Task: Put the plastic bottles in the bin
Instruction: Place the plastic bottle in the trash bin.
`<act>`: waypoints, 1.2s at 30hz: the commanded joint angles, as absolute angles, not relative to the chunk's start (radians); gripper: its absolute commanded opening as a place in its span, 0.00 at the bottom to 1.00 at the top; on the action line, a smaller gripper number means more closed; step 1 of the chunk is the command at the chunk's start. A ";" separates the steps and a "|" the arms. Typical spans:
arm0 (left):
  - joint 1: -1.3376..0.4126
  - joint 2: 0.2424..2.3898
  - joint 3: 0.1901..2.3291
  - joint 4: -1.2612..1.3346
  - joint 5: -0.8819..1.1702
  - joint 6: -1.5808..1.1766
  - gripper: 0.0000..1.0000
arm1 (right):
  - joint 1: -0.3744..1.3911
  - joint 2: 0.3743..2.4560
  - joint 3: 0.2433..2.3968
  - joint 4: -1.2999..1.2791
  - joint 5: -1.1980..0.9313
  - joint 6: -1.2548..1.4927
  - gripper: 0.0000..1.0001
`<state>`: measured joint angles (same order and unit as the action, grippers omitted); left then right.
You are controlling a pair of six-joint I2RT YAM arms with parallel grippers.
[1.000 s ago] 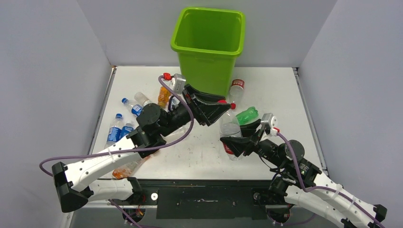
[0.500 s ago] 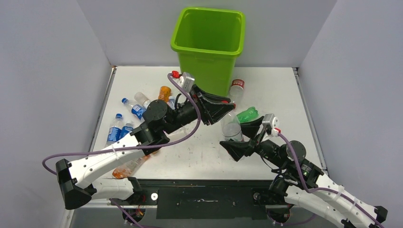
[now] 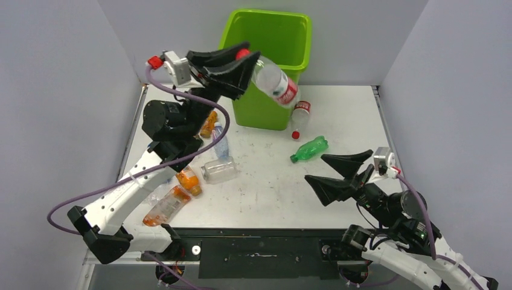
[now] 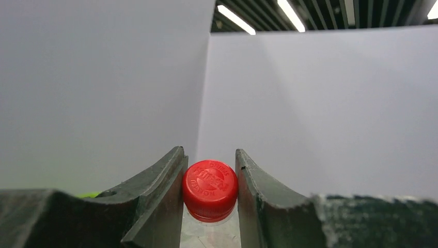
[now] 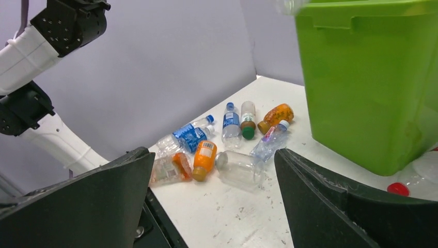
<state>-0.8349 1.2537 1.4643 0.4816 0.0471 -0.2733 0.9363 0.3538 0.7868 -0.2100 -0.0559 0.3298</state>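
Observation:
My left gripper [image 3: 246, 54] is raised high at the front left rim of the lime-green bin [image 3: 259, 109]. It is shut on the red cap [image 4: 209, 189] of a clear bottle with a red label [image 3: 275, 81]. The bottle slants down to the right across the bin's front rim. In the left wrist view the cap sits pinched between both fingers [image 4: 165, 191]. My right gripper [image 3: 329, 170] stands wide open and holds nothing, well above the table's right side. A green bottle [image 3: 309, 148] lies just beyond it. More bottles lie on the table's left side.
A clear red-capped bottle [image 3: 300, 113] lies against the bin's right foot. At the left lie a clear bottle [image 3: 219, 170], an orange one [image 3: 189, 180], a crushed one [image 3: 166, 204] and several blue-labelled ones [image 5: 188, 137]. Grey walls close in three sides.
The left arm has lifted the red-label bottle higher, above the bin's rim. The right gripper has let go of that bottle, opened wide and drawn back to the right.

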 commanded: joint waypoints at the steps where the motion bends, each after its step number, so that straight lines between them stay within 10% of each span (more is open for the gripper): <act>1: -0.736 1.376 1.560 0.878 0.060 -0.173 0.00 | 0.936 0.245 0.712 -0.243 0.077 0.390 0.90; 18: -0.611 2.066 2.184 1.034 0.054 -0.059 0.00 | 0.936 0.176 0.553 -0.250 0.303 0.433 0.90; 25: -0.601 2.231 2.447 0.903 -0.081 -0.020 0.97 | 0.936 0.174 0.510 -0.229 0.309 0.456 0.90; 36: -0.730 1.852 2.007 1.112 -0.102 0.181 0.96 | 0.936 0.214 0.541 -0.243 0.337 0.460 0.90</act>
<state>-0.6327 2.0995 2.1841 0.9623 -0.0853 0.0288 0.9363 0.1745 0.5083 -0.2695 0.3084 0.4553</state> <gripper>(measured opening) 0.961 0.897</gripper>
